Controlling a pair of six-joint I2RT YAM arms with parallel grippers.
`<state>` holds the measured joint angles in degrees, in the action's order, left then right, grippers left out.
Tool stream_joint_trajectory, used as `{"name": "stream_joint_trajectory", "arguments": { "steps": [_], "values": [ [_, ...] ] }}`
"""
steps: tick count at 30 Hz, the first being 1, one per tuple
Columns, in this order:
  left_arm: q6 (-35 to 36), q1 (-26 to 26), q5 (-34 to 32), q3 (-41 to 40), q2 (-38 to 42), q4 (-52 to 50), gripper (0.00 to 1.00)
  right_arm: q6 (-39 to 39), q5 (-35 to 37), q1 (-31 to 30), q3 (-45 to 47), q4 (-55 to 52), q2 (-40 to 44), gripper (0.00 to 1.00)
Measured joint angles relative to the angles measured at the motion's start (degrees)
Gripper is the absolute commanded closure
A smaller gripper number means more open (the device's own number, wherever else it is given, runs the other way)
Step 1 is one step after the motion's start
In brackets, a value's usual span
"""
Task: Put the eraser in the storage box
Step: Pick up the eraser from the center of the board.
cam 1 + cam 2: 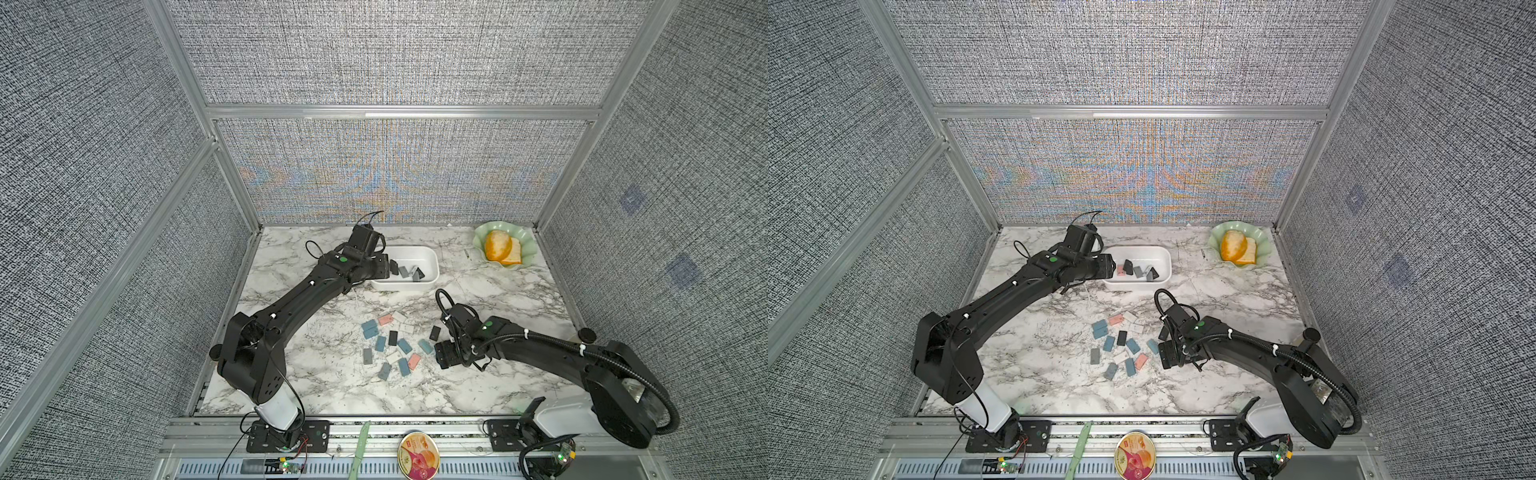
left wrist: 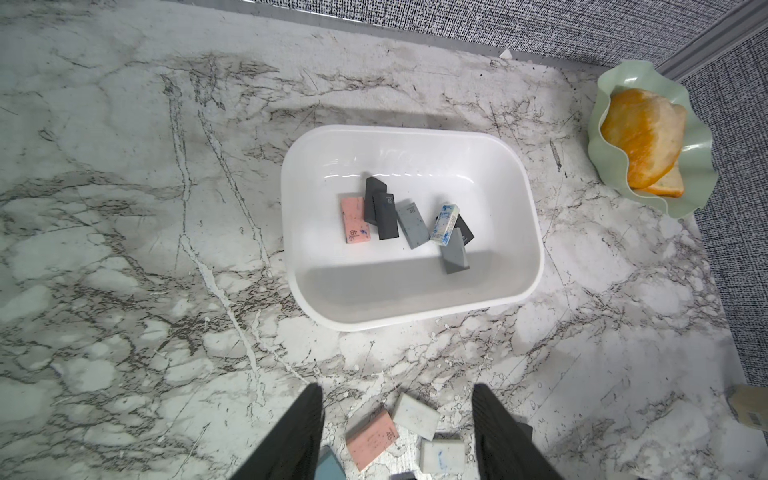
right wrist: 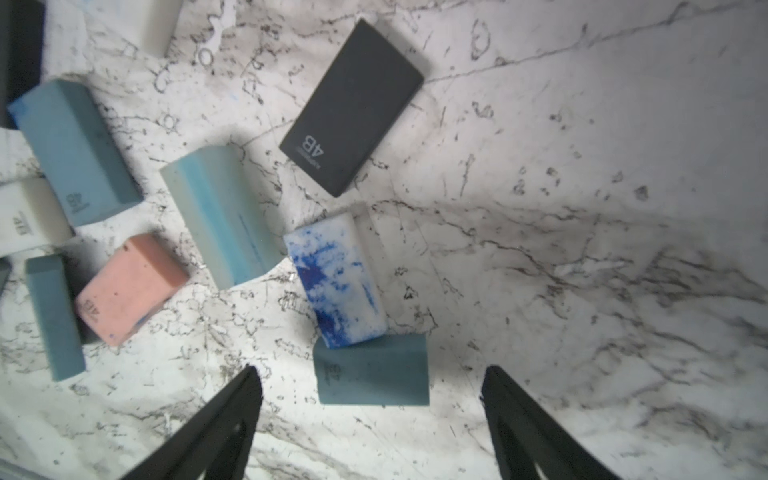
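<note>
**Q:** Which step is in hand?

**A:** Pick-up. The right gripper (image 3: 370,374) hovers with its jaws spread wide and empty. A teal eraser (image 3: 372,386) lies on the table just ahead, touching a blue-stained white eraser (image 3: 336,282).

**Q:** Next move?

**A:** Probably lower, close on the teal eraser alone, then carry it to the storage box (image 2: 374,291).

**Q:** Left gripper (image 2: 395,388)?

**A:** Partly open, empty, beside the box.

**Q:** Surroundings?

**A:** Marble-pattern tabletop (image 1: 324,386); grey woven wall panels (image 1: 390,54).
</note>
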<state>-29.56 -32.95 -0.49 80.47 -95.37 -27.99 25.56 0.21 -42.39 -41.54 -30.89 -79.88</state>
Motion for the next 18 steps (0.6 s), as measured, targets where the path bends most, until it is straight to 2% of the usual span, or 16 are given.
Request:
{"name": "stream_joint_trajectory", "arguments": {
  "steps": [8,18],
  "values": [
    [0.0,0.0,-0.6,-0.1,0.0,-0.1,0.41,-1.3,-0.1,-0.6,0.4,0.8,-2.4,0.17],
    [0.0,-0.2,-1.1,-0.4,0.1,-0.4,0.41,-1.6,1.9,-1.9,-0.4,1.2,-3.8,0.37]
  ]
}}
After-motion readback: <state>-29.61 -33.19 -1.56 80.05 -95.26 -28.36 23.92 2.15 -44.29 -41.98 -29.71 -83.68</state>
